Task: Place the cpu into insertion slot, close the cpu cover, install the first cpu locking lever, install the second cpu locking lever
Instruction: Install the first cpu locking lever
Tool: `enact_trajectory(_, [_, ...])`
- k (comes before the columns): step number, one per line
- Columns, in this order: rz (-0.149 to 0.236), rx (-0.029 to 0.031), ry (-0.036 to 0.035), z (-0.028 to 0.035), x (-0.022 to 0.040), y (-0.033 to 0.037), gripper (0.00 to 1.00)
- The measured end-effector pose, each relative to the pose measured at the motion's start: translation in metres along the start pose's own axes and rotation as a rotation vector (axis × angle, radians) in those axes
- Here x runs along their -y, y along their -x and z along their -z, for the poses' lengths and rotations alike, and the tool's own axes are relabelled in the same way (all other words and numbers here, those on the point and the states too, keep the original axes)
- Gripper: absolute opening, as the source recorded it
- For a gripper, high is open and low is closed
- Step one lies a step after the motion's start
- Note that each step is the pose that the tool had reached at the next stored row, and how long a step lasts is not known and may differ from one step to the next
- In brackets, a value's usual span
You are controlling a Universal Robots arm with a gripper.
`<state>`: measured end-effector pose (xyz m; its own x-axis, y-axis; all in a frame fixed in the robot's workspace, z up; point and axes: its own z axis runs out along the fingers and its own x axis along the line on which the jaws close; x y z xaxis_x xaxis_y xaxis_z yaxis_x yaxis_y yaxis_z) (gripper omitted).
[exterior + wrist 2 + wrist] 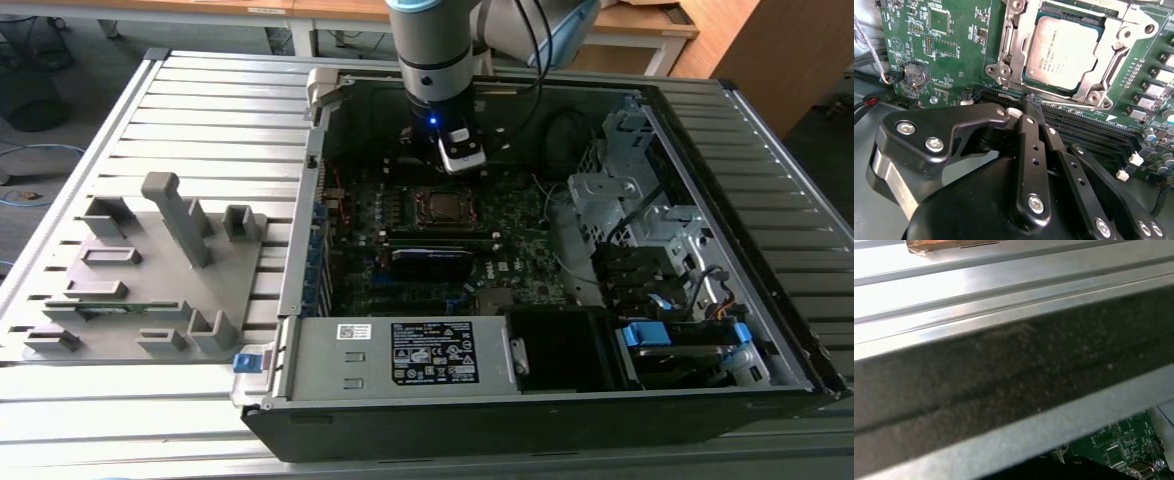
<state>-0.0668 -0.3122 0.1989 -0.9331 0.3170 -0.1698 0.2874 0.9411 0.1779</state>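
The cpu (pixel 1064 52), a flat square chip with a dull metallic top, lies in the insertion slot (pixel 445 205) on the green board. The silver cpu cover (pixel 1009 45) lies flat around it, and the chip shows through its window. I cannot make out how the locking levers stand. My gripper (pixel 1033 100) hovers just beside the socket, over the black memory slots (pixel 1089 132). Its two black fingers (pixel 1027 135) are pressed together with nothing between them. In the exterior view the gripper (pixel 462 160) hangs over the back of the board, a little beyond the socket.
The open computer case (pixel 747 330) rests on a slatted aluminium table (pixel 214 120). A grey fixture (pixel 147 260) stands at the exterior view's left. A power supply (pixel 427 350) and a drive cage (pixel 641 200) border the board. A coin battery (pixel 915 75) is near the socket.
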Motion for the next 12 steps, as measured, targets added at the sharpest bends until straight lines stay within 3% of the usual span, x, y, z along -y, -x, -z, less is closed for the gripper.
enact_trajectory(2, [0.001,0.0009,-0.0032,-0.0001,0.0006,0.0001,0.11])
enact_trajectory(8, [0.001,0.0009,-0.0033,-0.0001,0.0005,0.0001,0.11])
enact_trajectory(12, [0.001,0.0010,-0.0031,0.0033,-0.0003,0.0007,0.11])
